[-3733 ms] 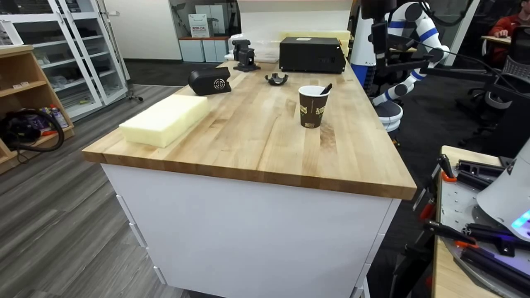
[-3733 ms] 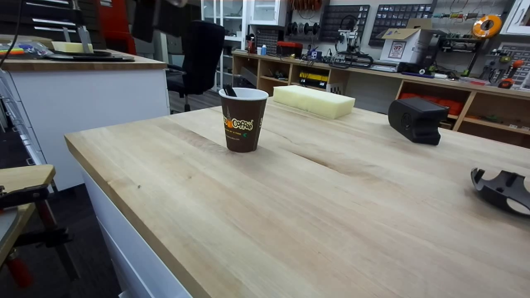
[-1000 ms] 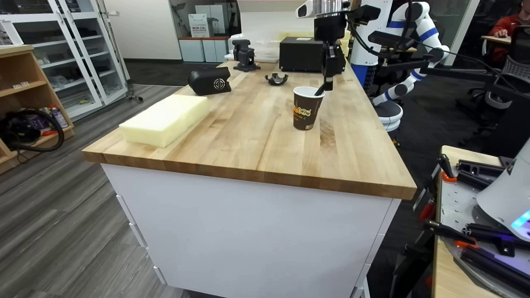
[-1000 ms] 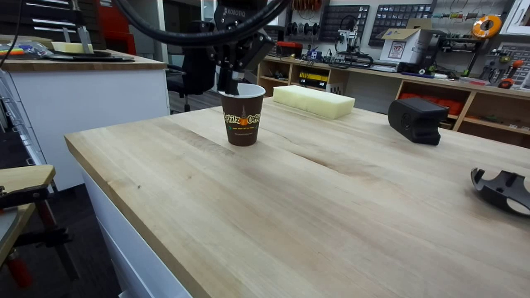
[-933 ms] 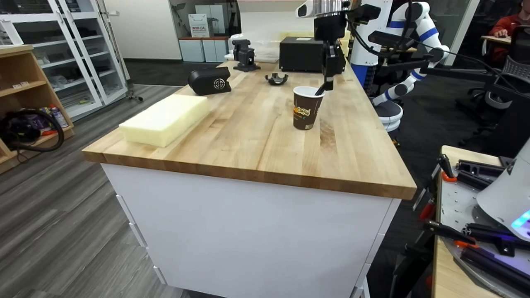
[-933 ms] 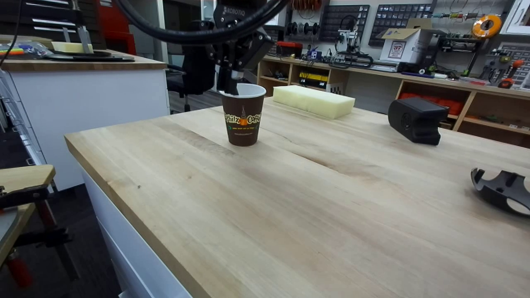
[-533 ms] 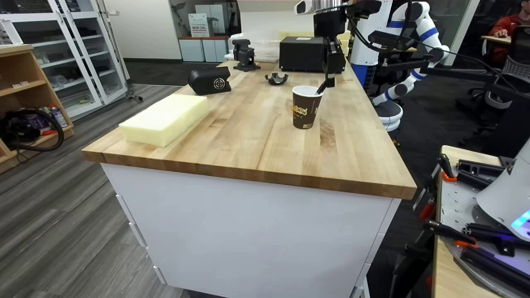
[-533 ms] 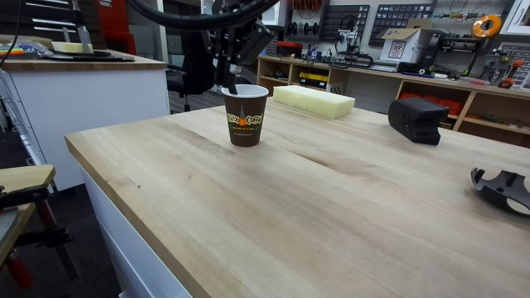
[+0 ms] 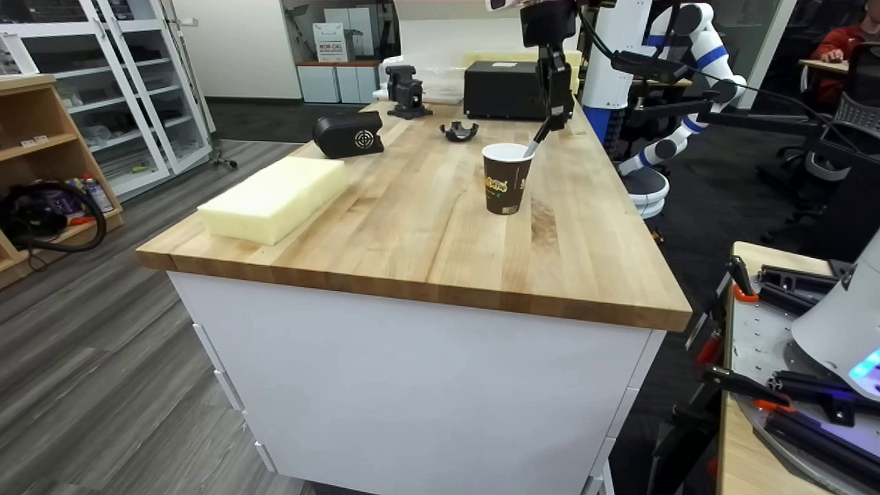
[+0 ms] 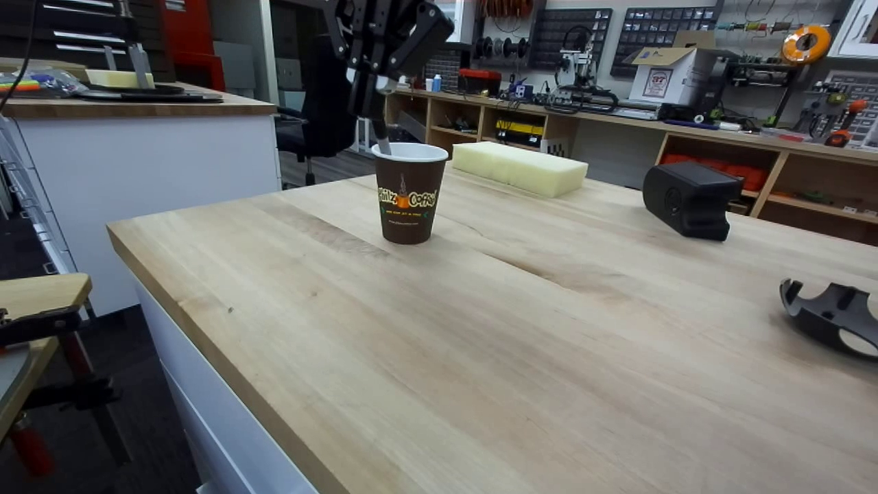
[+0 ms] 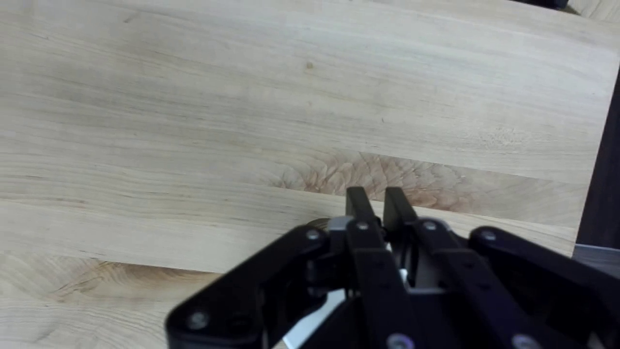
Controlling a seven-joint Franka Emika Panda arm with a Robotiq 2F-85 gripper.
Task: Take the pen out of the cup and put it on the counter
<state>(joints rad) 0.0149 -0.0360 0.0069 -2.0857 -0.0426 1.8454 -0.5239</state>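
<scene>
The brown paper cup (image 9: 504, 187) with its white rim stands upright on the wooden counter (image 9: 412, 227), and both exterior views show it. Just above its rim, my gripper (image 9: 558, 124) is shut on the upper end of the pen (image 9: 533, 146). Slanting down from the fingertips, the pen is dark on top and paler below; its lower end passes behind the rim into the cup, out of sight. In the wrist view the fingers of my gripper (image 11: 377, 194) lie close together. There the cup is mostly hidden behind them, and the pen cannot be made out clearly.
A pale yellow foam block (image 9: 275, 199) lies at the counter's left. Farther back are a black rounded case (image 9: 348, 135), a dark curved bracket (image 9: 459, 131), a black stand (image 9: 407, 93) and a large black box (image 9: 505, 89). The counter's edge runs close by the cup.
My gripper came down, shut on the pen and over the last second has risen. More of the pen shows above the rim, including its paler part. The cup has turned and shifted slightly.
</scene>
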